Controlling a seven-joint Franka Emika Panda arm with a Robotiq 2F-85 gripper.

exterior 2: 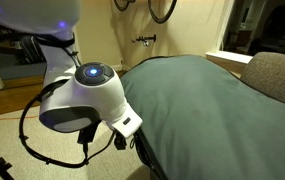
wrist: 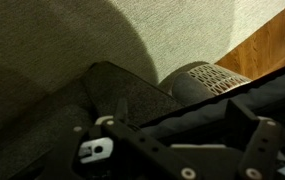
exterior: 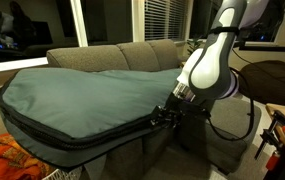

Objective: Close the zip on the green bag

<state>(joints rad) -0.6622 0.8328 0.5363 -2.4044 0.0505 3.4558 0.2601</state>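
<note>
The green bag (exterior: 82, 95) lies flat over the grey sofa (exterior: 122, 55) and also shows in an exterior view (exterior 2: 202, 100). The zip (exterior: 92, 143) runs as a dark line along its black-trimmed front edge. My gripper (exterior: 164, 116) is at the right end of that edge, low by the sofa's front. In the wrist view its fingers (wrist: 180, 116) stand apart, with the bag's dark trim (wrist: 197, 108) lying between them. I cannot make out a zip pull. In an exterior view the wrist (exterior 2: 87, 95) hides the fingers.
An orange cloth (exterior: 12, 160) lies below the bag's left end. A sofa arm (exterior 2: 277, 75) rises past the bag. Wooden floor (wrist: 272, 45) shows beside the sofa. Cables (exterior: 244, 125) hang from the arm, near a dark chair (exterior: 272, 80).
</note>
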